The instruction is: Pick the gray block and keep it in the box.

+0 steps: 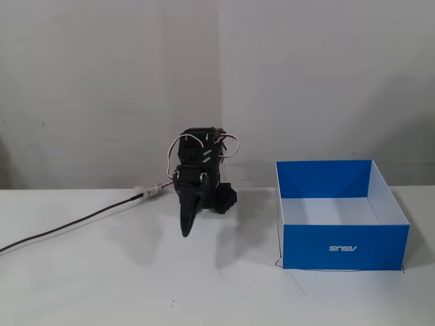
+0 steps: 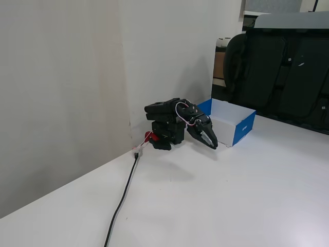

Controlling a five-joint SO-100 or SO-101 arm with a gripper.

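The black arm is folded low at the back of the white table. My gripper (image 1: 185,229) points down with its jaws together and nothing between them; it also shows in the other fixed view (image 2: 211,144). The blue box (image 1: 345,248) stands open on the table to the right of the arm, apart from it, with a white logo on its front. In the other fixed view the box (image 2: 240,126) stands just behind the gripper. The part of its white floor that shows is bare. The gray block shows in neither view.
A black cable (image 1: 68,227) runs from the arm's base to the left across the table; it also shows in the other fixed view (image 2: 122,198). A grey wall stands right behind the arm. Dark chairs (image 2: 277,72) stand beyond the table.
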